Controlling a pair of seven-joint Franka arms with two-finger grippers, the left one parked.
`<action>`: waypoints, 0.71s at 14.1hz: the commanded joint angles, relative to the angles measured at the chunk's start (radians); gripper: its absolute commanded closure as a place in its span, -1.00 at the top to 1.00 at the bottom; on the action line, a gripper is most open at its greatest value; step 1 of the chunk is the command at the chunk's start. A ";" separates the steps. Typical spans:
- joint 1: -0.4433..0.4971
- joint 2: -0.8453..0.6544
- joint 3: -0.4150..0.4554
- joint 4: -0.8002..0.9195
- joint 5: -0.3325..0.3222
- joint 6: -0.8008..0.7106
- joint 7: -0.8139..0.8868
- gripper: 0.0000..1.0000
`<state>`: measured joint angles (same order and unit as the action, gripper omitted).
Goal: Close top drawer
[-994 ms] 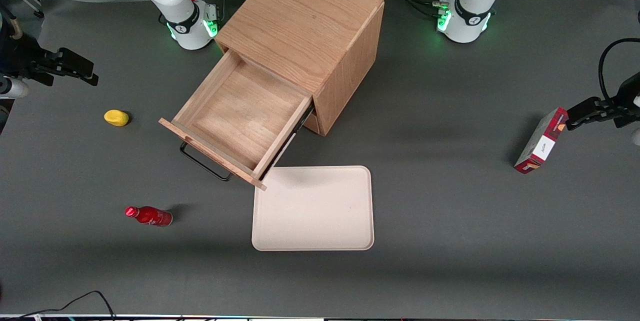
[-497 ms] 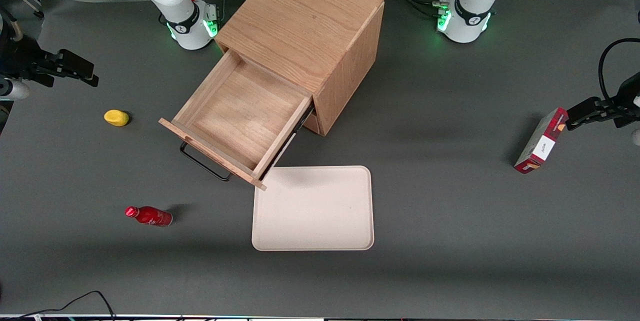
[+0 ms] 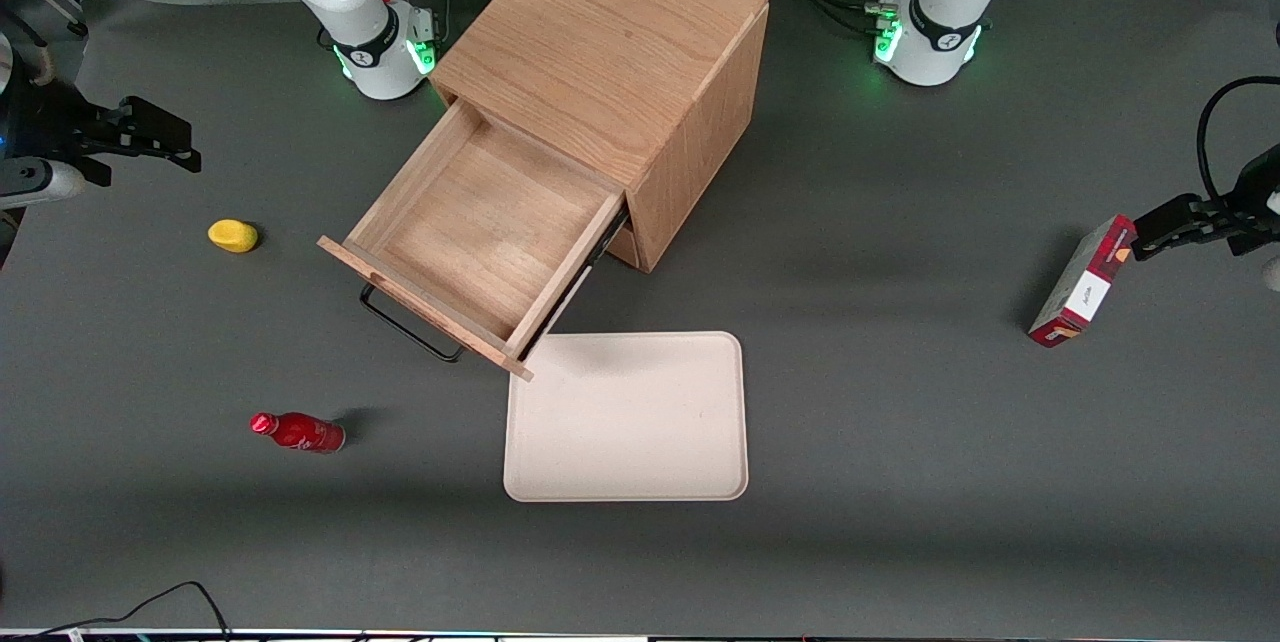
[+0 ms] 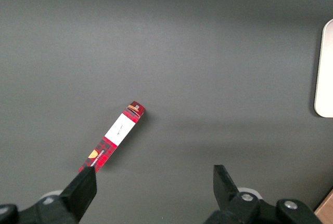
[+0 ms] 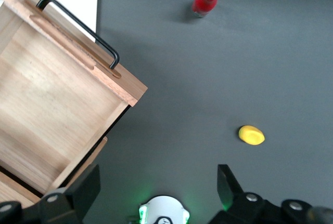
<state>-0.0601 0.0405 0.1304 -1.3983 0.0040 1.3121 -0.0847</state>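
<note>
While the top drawer (image 3: 487, 234) stood pulled far out of the cabinet (image 3: 612, 72), the gripper (image 3: 150, 137) hung well apart from it toward the working arm's end of the table, fingers (image 5: 83, 190) spread wide, holding nothing.

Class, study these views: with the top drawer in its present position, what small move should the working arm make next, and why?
Probably carry the gripper toward the top drawer front. The drawer is pulled well out of the cabinet, with nothing visible inside it. The open gripper hangs off toward the working arm's end of the table, touching nothing, farther from the front camera than the yellow object. It must reach the front before pushing.
</note>
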 commanded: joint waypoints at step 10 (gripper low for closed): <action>0.038 0.297 0.181 0.361 -0.022 -0.014 -0.400 1.00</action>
<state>-0.0419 0.2290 0.2753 -1.1789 0.0037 1.3176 -0.4031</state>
